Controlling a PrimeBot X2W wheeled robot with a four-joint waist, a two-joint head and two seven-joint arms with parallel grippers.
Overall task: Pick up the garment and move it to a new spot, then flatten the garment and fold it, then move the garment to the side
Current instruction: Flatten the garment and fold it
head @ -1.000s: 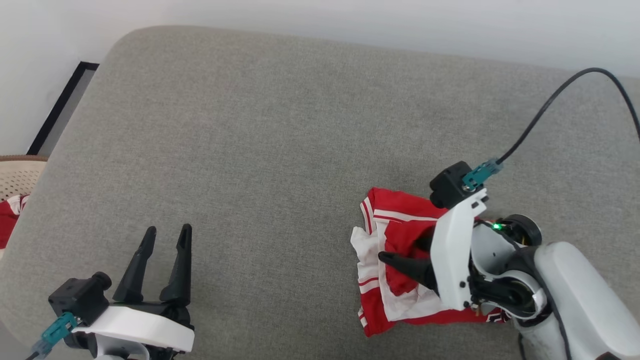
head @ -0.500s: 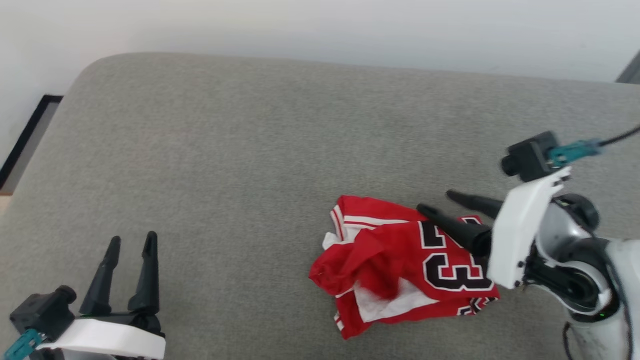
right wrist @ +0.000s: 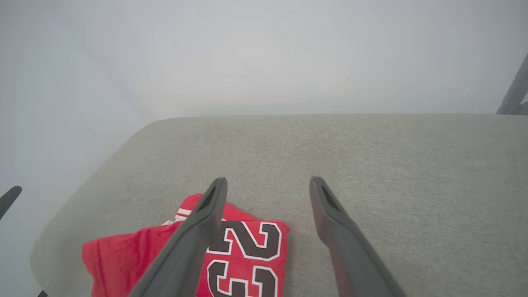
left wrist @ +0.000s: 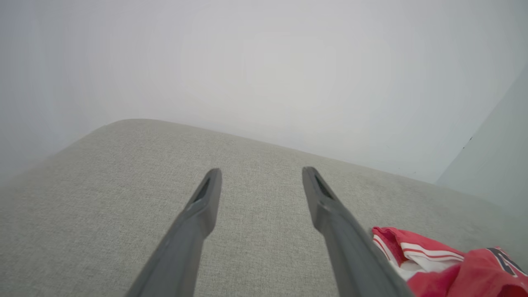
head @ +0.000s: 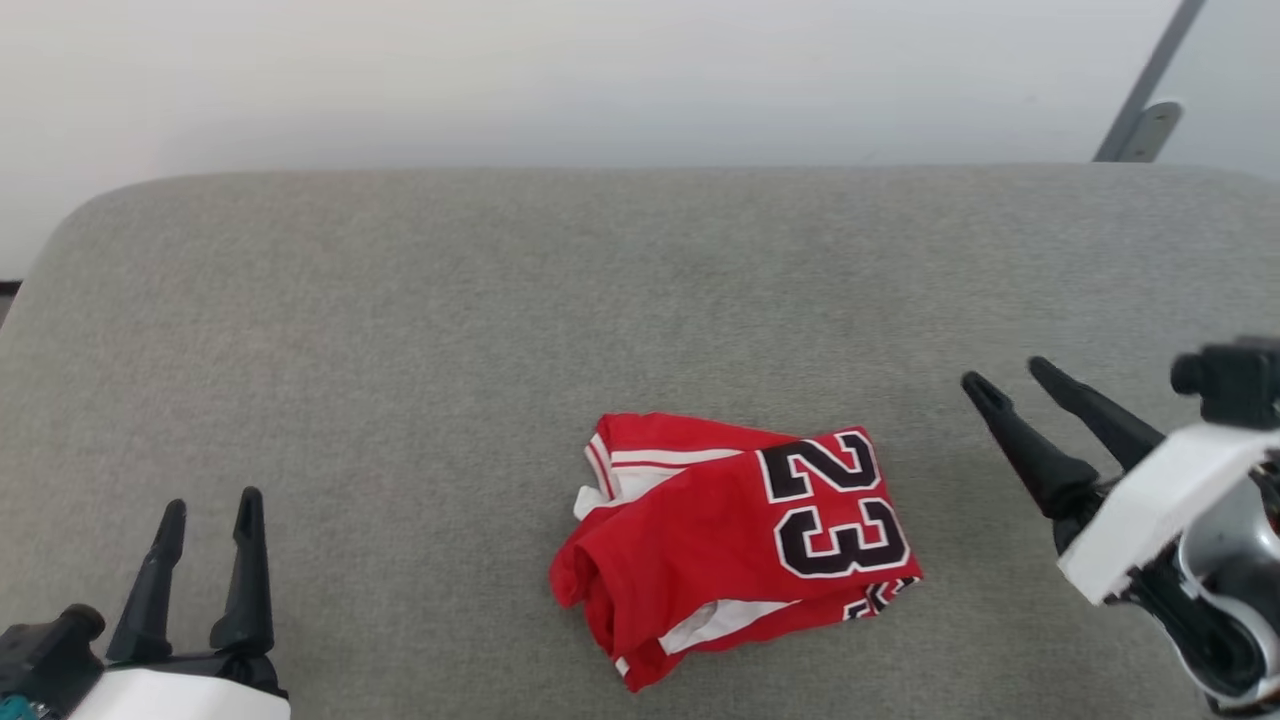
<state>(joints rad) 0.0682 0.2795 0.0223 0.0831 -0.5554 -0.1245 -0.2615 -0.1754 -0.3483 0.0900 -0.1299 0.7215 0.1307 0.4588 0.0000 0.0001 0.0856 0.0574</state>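
Plainly, the garment [head: 735, 540] lies crumpled in a loose bundle on the grey cushion [head: 450, 300], low in the middle of the head view, its black "23" facing up. The right tool [head: 1008, 374] is near the garment's right side but clear of it, fingers spread wide and holding nothing. The left tool [head: 212, 503] is well apart on the garment's left, fingers parted and empty, pointing toward the pale wall [head: 600, 80].

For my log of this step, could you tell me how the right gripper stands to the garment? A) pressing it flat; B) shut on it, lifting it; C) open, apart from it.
C: the right gripper is open and apart from the garment, which lies bunched on the grey cushion.
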